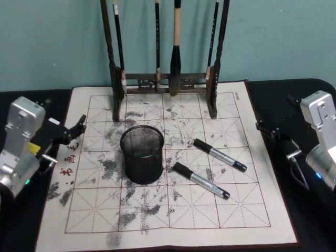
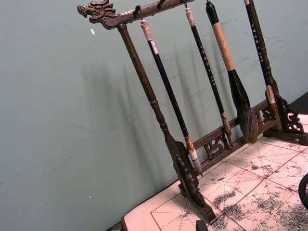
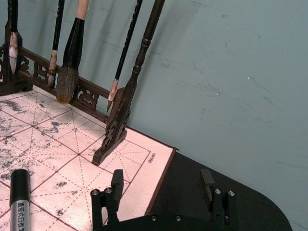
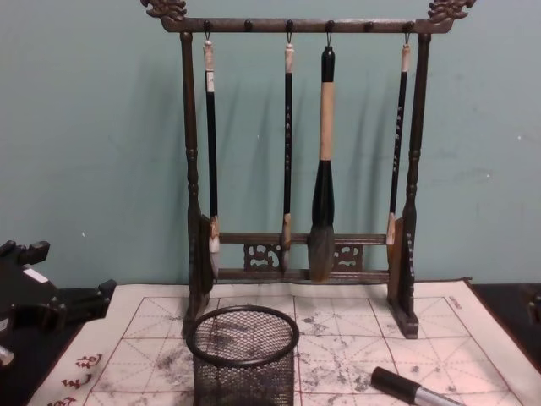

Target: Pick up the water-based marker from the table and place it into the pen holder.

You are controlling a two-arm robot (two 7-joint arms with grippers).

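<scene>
Black table (image 1: pixel 281 100) under a pale grid mat (image 1: pixel 252 210), ink-smudged. Brush rack (image 1: pixel 163 80) upright at the mat's far edge, not the target. Pen holder (image 1: pixel 142 168) upright mid-mat, mouth up, apparently empty.

Two markers flat on the mat, right of the holder:
- Marker (image 1: pixel 201 180) in front, dark cap end near the holder's base.
- Second marker (image 1: pixel 219 155) just behind, roughly parallel, not touching the first.

Right gripper (image 3: pixel 162 179) at the mat's right edge, jaws spread wide, holding nothing. Left gripper (image 1: pixel 73 130) parked at the mat's left edge, jaws apart too, empty.

Step in hand, as judged: reach and grasp, nothing lifted yet.
- Use the right arm, on the markers' side.
- Turn the wrist to straddle the barrel crosswise and come down at mid-barrel.
- Keep clear of the second marker and the holder wall.
- Close firmly: round barrel, likely to roll.
- Lift well above the rim before crossing, tip one end down, and release inside the mouth.
</scene>
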